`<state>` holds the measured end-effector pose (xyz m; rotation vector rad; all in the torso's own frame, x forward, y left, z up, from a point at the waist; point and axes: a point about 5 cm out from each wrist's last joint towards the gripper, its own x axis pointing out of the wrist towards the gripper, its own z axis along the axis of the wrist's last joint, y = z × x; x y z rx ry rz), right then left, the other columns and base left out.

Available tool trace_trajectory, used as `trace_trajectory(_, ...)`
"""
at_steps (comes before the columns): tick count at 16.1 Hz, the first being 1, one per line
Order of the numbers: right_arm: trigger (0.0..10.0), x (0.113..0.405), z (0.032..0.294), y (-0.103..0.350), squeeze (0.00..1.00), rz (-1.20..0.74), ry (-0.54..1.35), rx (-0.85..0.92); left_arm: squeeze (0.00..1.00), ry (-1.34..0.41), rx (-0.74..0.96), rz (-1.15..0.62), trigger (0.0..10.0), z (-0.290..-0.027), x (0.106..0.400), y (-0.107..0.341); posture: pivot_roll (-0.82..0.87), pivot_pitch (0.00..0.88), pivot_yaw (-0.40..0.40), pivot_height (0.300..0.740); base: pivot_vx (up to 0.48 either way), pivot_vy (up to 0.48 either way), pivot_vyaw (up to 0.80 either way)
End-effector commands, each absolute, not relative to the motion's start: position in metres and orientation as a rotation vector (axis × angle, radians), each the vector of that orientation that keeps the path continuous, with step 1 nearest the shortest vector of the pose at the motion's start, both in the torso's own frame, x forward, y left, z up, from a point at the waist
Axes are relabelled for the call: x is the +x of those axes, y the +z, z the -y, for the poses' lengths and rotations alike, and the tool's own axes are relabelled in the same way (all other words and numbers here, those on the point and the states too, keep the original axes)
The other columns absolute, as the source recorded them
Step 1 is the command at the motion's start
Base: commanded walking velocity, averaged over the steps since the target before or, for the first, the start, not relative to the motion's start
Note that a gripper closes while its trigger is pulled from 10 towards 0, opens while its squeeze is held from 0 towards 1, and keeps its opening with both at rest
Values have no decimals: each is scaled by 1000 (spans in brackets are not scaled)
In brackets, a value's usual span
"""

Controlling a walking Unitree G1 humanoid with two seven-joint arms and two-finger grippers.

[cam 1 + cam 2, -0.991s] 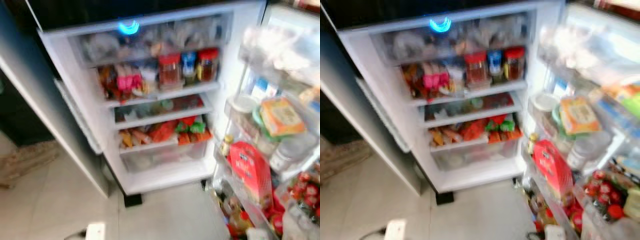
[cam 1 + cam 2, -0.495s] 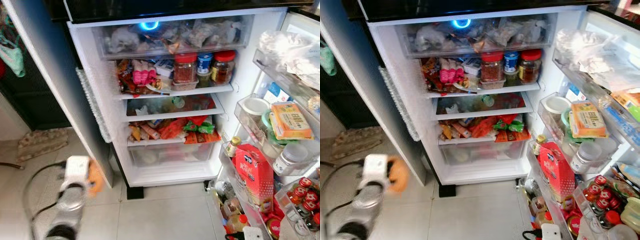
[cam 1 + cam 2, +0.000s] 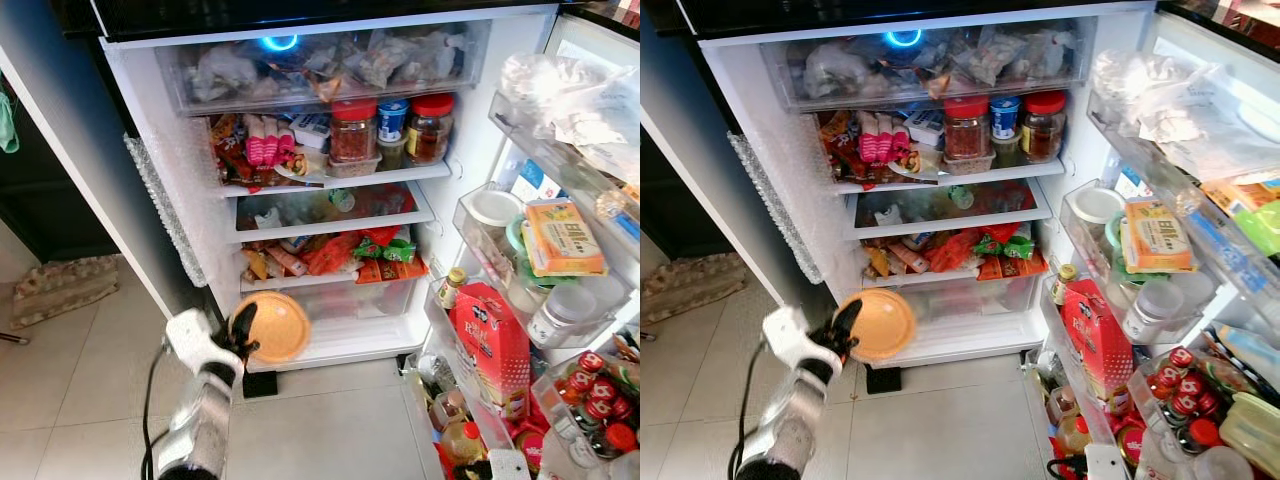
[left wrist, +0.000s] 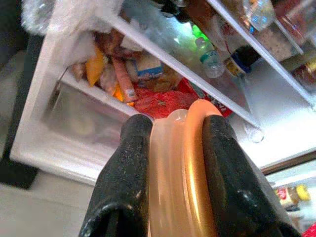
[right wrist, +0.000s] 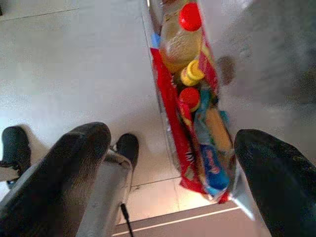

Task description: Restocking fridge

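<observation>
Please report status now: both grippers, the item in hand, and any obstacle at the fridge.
Left gripper shut on orange round container, raised before the fridge. Right gripper open, idle, low by the door bins. Shelves crowded; some free room on the middle shelf and at the bottom.

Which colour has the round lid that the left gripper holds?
Orange; the lid shows best in the left eye view.

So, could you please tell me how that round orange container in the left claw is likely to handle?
The round orange plastic container looks stiff: the left claw pinches it across its edge without visible bending. It probably weighs little, being thin and flat. The smooth rim might slip or pivot between the fingers.
</observation>
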<state>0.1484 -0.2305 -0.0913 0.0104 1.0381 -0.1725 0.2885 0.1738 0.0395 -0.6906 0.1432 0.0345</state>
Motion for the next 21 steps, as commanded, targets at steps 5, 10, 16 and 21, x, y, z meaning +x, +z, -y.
trace_trajectory(5, 10000, 149, 233, -90, 0, -1050, -119, -79, 0, 14, -734, -100, 10000, -184, 292, 51, 36, 3, 27, 740, 0, 0, 0)
trace_trajectory(10, 10000, 145, 229, -92, 0, -1057, -64, -159, 0, -59, -796, -93, 10000, -172, 296, 64, 36, 20, 29, 740, 0, 0, 0)
trace_trajectory(16, 10000, 137, 222, -97, 0, -1068, -26, -191, 0, -87, -820, -102, 10000, -163, 300, 69, 42, 35, 27, 740, 0, 0, 260)
trace_trajectory(21, 10000, 135, 220, -97, 0, -1065, -8, -202, 0, -81, -819, -107, 10000, -165, 301, 68, 41, 30, 24, 740, 264, 0, 744)
